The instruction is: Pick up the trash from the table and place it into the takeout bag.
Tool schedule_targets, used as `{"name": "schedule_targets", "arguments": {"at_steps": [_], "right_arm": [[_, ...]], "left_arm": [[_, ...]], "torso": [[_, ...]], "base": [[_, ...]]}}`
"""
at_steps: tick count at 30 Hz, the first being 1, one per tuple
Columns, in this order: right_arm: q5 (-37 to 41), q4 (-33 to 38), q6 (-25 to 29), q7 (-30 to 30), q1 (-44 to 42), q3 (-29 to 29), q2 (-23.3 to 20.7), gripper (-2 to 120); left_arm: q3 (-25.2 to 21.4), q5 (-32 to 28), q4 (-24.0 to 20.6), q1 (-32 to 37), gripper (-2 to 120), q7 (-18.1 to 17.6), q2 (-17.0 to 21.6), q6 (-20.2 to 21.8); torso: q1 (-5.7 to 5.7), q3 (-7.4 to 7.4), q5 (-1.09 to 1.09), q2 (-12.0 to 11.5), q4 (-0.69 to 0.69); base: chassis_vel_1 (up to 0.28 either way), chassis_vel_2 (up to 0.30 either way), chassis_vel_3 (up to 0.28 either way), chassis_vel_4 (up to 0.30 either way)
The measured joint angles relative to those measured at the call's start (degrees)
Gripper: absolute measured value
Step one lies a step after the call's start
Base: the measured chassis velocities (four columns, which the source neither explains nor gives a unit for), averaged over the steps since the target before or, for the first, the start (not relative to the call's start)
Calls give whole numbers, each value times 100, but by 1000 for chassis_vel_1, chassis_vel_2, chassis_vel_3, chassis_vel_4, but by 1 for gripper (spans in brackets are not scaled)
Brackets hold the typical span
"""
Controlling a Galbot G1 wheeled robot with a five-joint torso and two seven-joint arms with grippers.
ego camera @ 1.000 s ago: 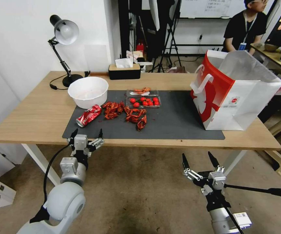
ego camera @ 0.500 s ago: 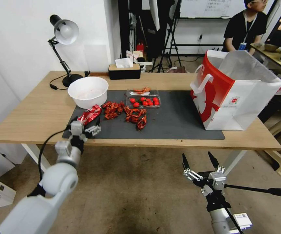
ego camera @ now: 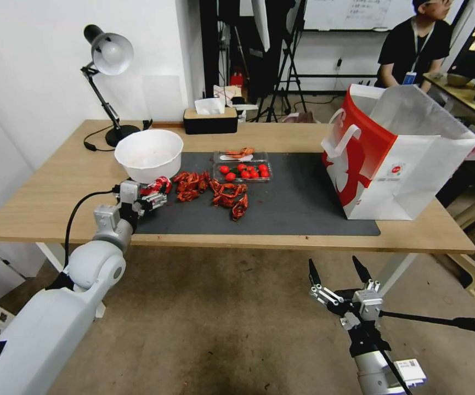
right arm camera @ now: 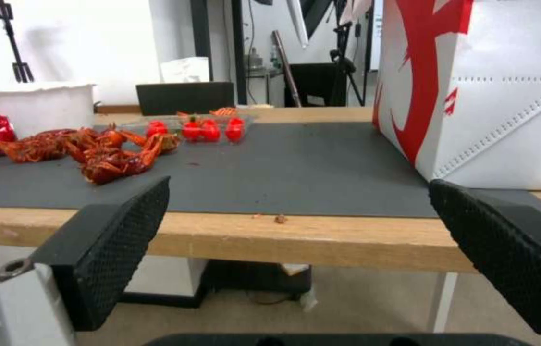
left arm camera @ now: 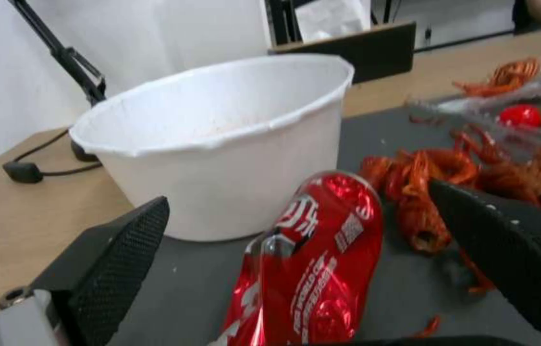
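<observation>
Two black fingers of the left gripper (left arm camera: 296, 250) stand spread wide on either side of the crushed red soda can (left arm camera: 312, 269), which lies on its side on the dark grey mat (ego camera: 298, 203) in the left-centre of the head view, just in front of the white bowl (ego camera: 150, 153). The pads are not yet touching the metal. The gripper seems aligned this way so the can sits between the pads and can be squeezed across its flattened body. In the left wrist view the can fills the lower middle, with the bowl just behind it and red crayfish shells (left arm camera: 469, 178) just beside it to the right.

The right gripper (ego camera: 339, 277) hangs below the table (ego camera: 56, 203) edge in the lower right of the head view, fingers open and holding nothing, apparently waiting. The takeout bag (ego camera: 396, 159) stands upright with its mouth open at the right end of the mat, well apart from the can, presumably so trash can be dropped in from above. A clear plastic container (ego camera: 243, 167) with cherry tomatoes sits mid-mat.

Compared with a second ago, the left arm has moved mostly level from near the table's front edge forward over the mat to the can; the can, bag and right arm have not moved.
</observation>
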Motion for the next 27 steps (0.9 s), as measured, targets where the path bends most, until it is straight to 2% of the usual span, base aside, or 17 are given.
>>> {"name": "schedule_targets", "arguments": {"at_steps": [2, 4, 16, 24, 26, 27], "right_arm": [[1, -2, 0, 0, -4, 1, 0, 100], [1, -6, -2, 0, -5, 3, 2, 100], [1, -32, -8, 2, 4, 0, 26, 100], [-1, -49, -7, 2, 5, -3, 42, 100], [-2, -50, -7, 3, 5, -3, 41, 100], [-2, -50, -7, 4, 5, -3, 40, 100]], "left_arm": [[21, 0, 28, -35, 100, 11, 14, 93], [89, -49, 85, -155, 100, 48, 54, 417], [144, -364, 144, -378, 100, 227, 168, 1070], [147, -439, 133, -395, 99, 249, 179, 1201], [153, -440, 139, -394, 97, 225, 177, 1228], [154, -440, 143, -393, 92, 218, 177, 1250]], "torso": [[0, 0, 0, 0, 0], [0, 0, 0, 0, 0], [0, 0, 1, 1, 0], [0, 0, 0, 1, 0], [0, 0, 0, 1, 0], [0, 0, 1, 1, 0]], "base": [[0, 0, 0, 0], [0, 0, 0, 0], [0, 0, 0, 0], [0, 0, 0, 0], [0, 0, 0, 0], [0, 0, 0, 0]]}}
